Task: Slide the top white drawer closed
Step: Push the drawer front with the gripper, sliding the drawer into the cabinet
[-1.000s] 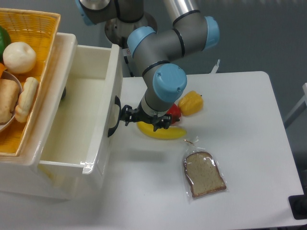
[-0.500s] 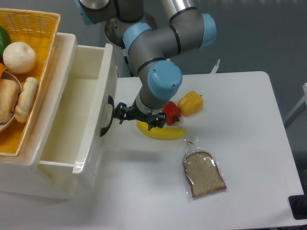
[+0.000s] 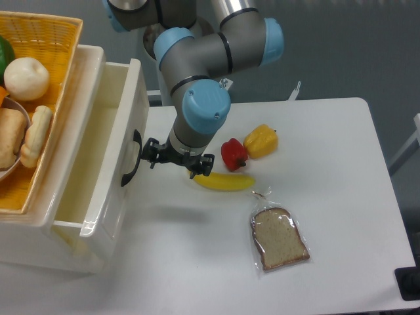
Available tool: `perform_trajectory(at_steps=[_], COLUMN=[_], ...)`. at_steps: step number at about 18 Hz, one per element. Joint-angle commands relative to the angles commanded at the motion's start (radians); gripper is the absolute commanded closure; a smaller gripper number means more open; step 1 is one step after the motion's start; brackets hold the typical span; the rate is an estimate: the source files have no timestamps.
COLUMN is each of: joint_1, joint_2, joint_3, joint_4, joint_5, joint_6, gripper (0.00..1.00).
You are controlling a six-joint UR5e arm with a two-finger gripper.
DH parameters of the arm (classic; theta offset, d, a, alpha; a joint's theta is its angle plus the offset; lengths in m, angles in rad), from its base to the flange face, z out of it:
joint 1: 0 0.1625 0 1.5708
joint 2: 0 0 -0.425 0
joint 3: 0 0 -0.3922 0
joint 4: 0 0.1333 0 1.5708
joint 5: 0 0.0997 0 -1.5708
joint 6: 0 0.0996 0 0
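On the white table [image 3: 341,164], a banana [image 3: 224,182], red pepper [image 3: 233,153], yellow pepper [image 3: 261,140] and bagged bread slice [image 3: 279,237] lie mid-table, clear of the half-open top drawer [image 3: 108,164] at the left edge, whose black handle [image 3: 130,158] the gripper [image 3: 149,152] presses, fingers fully open, holding nothing.
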Motion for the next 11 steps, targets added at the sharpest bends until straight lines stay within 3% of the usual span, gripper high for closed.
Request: perform_trajectory(at_steps=[11], joint_1=[-0.037], joint_2=[0.002], joint_3=[-0.003], joint_4=[0.0], joint_5=[0.0], joint_6=[-0.002], gripper=[0.0])
